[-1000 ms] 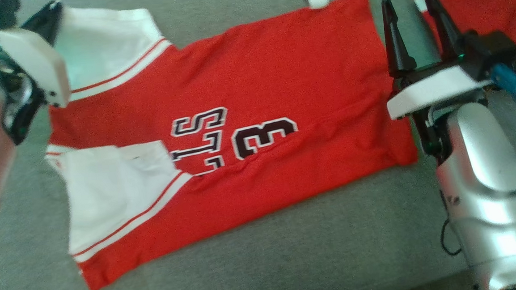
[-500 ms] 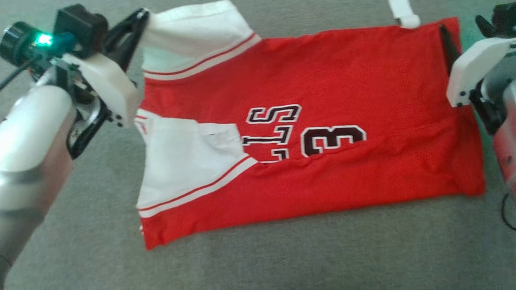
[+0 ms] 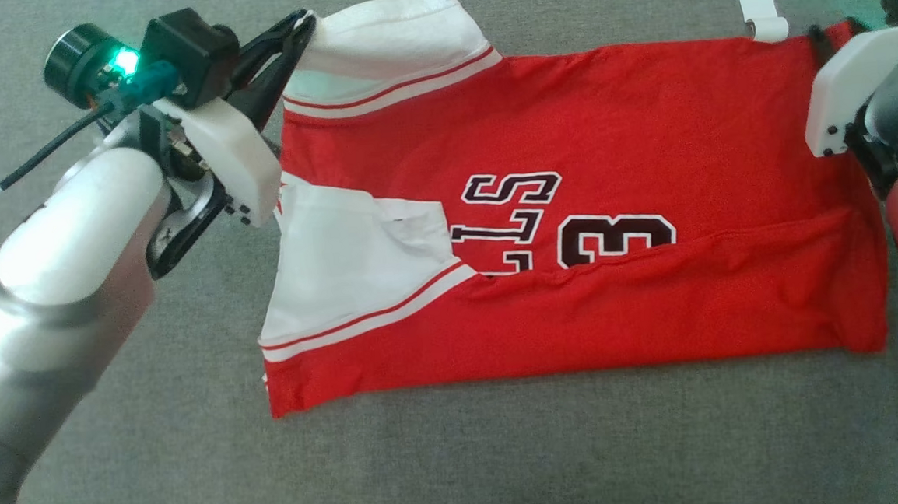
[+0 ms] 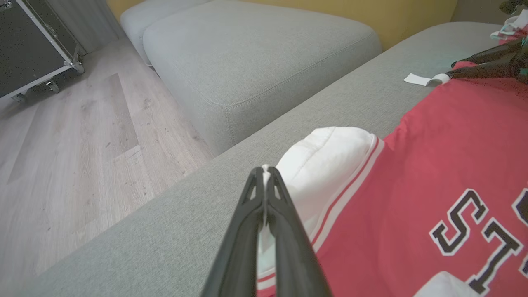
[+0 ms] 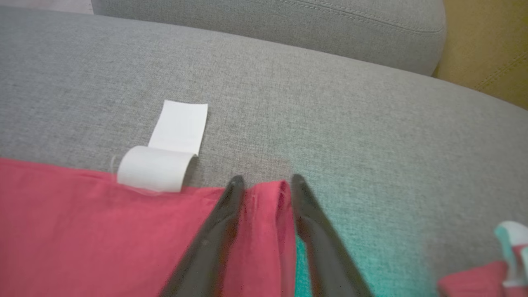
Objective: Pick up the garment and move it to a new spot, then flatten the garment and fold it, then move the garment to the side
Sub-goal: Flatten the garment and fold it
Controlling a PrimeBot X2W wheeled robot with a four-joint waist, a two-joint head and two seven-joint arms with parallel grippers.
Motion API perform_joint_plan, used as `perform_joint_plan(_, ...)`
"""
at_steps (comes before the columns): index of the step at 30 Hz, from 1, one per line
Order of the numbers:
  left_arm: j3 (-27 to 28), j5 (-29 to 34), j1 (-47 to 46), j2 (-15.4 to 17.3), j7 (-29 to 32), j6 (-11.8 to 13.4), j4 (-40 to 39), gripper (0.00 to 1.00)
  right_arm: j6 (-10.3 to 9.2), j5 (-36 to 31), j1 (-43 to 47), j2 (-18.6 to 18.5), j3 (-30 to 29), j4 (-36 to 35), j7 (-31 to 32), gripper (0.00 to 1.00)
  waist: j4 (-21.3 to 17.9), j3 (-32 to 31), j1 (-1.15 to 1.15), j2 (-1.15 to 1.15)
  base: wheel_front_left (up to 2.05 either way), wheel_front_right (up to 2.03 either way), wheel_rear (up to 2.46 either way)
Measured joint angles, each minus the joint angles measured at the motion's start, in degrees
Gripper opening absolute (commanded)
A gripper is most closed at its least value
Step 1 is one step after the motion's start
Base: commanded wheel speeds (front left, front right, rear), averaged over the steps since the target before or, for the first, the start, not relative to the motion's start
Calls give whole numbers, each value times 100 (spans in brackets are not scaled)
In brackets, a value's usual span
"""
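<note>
The garment (image 3: 565,112), a red jersey with white sleeves and dark lettering, lies spread on the grey sofa seat (image 3: 508,459), its near long edge folded over the numerals. My left gripper (image 3: 301,26) is shut on the far white sleeve (image 4: 326,165); the left wrist view shows white cloth pinched between its tips (image 4: 264,169). My right gripper (image 5: 264,179) stands open astride the garment's far right corner (image 5: 268,194), one finger on each side of the red cloth. In the head view its white mount (image 3: 848,87) covers most of the fingers.
A white label strip (image 3: 762,11) curls off the garment's far edge, beside the right gripper. Another red and white garment (image 5: 478,282) lies to the right. Beyond the seat are a grey ottoman (image 4: 247,53), wooden floor (image 4: 82,156) and a black wheeled case (image 4: 29,45).
The head camera has shifted. My right gripper has come from beside the garment's right edge down over its far right corner, and its fingers have narrowed a little. The left gripper still holds the sleeve.
</note>
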Motion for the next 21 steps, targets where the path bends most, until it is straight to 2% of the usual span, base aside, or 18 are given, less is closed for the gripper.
perform_joint_plan(3, 5, -2, -3, 40, 40, 20, 67, 0, 0, 16, -128, 34, 129, 91, -13, 0, -46, 29, 0, 0, 0, 0, 0)
perform_joint_plan(10, 272, -33, -241, 132, -180, 310, 694, 0, 0, 538, -533, 229, 112, 131, -592, 0, -268, 111, 0, 0, 0, 0, 0)
perform_joint_plan(16, 394, 124, -770, 101, -609, 364, 1396, 0, 0, 927, -1136, 396, 116, 32, -1027, 0, -416, 236, 0, 0, 0, 0, 0)
perform_joint_plan(21, 445, 338, -1133, -91, -1158, 455, 1986, 0, 0, 1114, -1421, 481, 133, 15, -1432, 0, -485, 314, 1, 0, 0, 0, 0)
